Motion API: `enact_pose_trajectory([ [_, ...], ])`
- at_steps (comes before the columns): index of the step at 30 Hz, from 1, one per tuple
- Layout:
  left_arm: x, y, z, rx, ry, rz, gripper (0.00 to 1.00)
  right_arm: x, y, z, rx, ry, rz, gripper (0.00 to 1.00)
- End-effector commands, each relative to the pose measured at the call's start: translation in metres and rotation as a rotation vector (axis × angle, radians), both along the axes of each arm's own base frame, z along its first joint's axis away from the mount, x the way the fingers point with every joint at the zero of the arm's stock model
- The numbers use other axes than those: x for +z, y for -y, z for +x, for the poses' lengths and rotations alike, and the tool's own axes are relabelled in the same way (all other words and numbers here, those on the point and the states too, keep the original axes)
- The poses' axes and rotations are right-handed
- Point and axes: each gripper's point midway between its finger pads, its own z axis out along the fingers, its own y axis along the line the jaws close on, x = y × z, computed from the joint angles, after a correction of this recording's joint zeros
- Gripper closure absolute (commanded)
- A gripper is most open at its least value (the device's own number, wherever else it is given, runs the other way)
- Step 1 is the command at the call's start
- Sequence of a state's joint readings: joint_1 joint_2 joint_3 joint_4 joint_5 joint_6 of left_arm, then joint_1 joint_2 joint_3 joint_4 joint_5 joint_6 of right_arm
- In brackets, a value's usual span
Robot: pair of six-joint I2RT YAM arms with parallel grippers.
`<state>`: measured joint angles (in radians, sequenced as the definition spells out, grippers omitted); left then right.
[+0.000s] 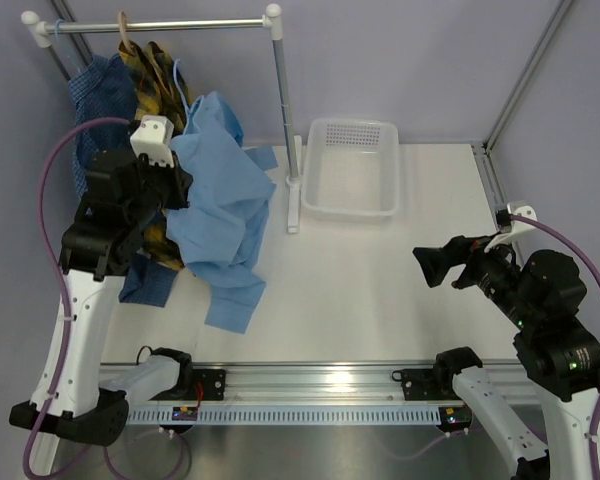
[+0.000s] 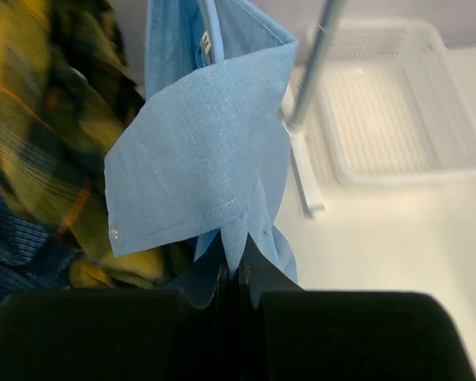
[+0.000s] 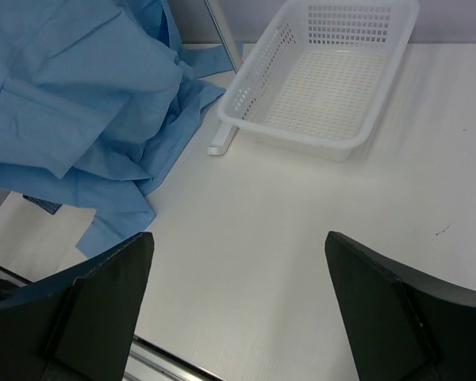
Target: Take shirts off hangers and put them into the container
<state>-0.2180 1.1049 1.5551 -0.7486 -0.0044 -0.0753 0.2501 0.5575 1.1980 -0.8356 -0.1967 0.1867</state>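
Observation:
The light blue shirt (image 1: pixel 225 200) hangs from my left gripper and trails onto the table; it also shows in the right wrist view (image 3: pixel 71 103). My left gripper (image 1: pixel 178 186) is shut on a fold of its cloth (image 2: pixel 198 151), the jaws (image 2: pixel 239 274) pinched together on the fabric. Behind it hang the yellow-and-black plaid shirt (image 1: pixel 152 75) (image 2: pixel 40 143) and the dark blue shirt (image 1: pixel 95 100) (image 2: pixel 16 246). A tan hanger hook (image 1: pixel 127 30) sits on the rail. The white container (image 1: pixel 350 208) (image 3: pixel 285 139) stands empty right of the rack post. My right gripper (image 1: pixel 435 268) (image 3: pixel 238 302) hovers open over bare table.
The rack's metal rail (image 1: pixel 160 24) runs across the back left, and its white post (image 1: pixel 283 110) and foot (image 1: pixel 293 205) stand between the shirts and the container. A metal frame edge (image 1: pixel 490 180) borders the table on the right.

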Motion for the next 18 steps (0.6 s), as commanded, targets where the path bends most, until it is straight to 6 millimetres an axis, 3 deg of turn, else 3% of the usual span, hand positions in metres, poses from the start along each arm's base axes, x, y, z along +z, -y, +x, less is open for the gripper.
enact_pose_trajectory([
  [1,0.026,0.031,-0.047,-0.259,0.125,-0.021,1.00,0.016,-0.004,-0.002,0.035,0.067,-0.011,0.00],
  [2,0.015,0.038,-0.057,-0.311,0.105,-0.030,1.00,0.018,-0.006,-0.004,0.053,0.074,-0.006,0.01],
  [5,0.016,0.064,-0.098,-0.535,0.143,-0.053,1.00,0.025,-0.011,-0.004,0.075,0.090,0.017,0.01],
  [10,0.032,0.088,-0.163,-0.794,0.148,-0.125,1.00,0.018,-0.013,-0.001,0.060,0.054,0.056,0.01],
  [15,0.064,0.096,-0.208,-0.947,0.226,-0.142,1.00,0.015,-0.014,-0.004,0.069,0.044,0.063,0.00],
  [18,0.077,0.100,-0.219,-1.004,0.245,-0.152,1.00,0.021,-0.013,-0.004,0.065,0.052,0.061,0.01],
])
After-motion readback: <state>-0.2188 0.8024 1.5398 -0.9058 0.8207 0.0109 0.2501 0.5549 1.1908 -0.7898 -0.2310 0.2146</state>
